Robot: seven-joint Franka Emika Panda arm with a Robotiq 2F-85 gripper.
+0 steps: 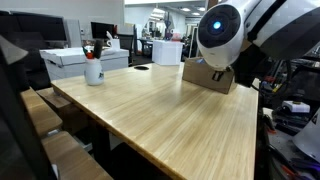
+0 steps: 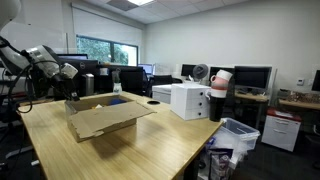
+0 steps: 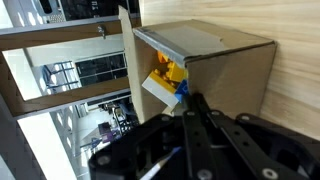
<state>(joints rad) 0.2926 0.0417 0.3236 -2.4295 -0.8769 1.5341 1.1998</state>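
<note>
An open cardboard box (image 2: 105, 118) lies on the wooden table (image 2: 130, 155), near its far end. It also shows in an exterior view (image 1: 208, 74) and in the wrist view (image 3: 220, 55). Yellow and blue-white items (image 3: 163, 78) lie inside its open side. My gripper (image 3: 190, 100) hovers above the box and points at its opening. Its fingers are pressed together, and no object shows between the tips. In an exterior view the gripper (image 2: 70, 72) hangs over the box's back edge. In the exterior view from the arm's side, the arm's white joint (image 1: 220, 35) hides it.
A white cup with pens (image 1: 93, 68) and a white box (image 1: 80, 60) stand at the table's other end, also seen in an exterior view (image 2: 188, 100). A bin (image 2: 235, 135) stands on the floor beside the table. Desks, monitors and chairs surround it.
</note>
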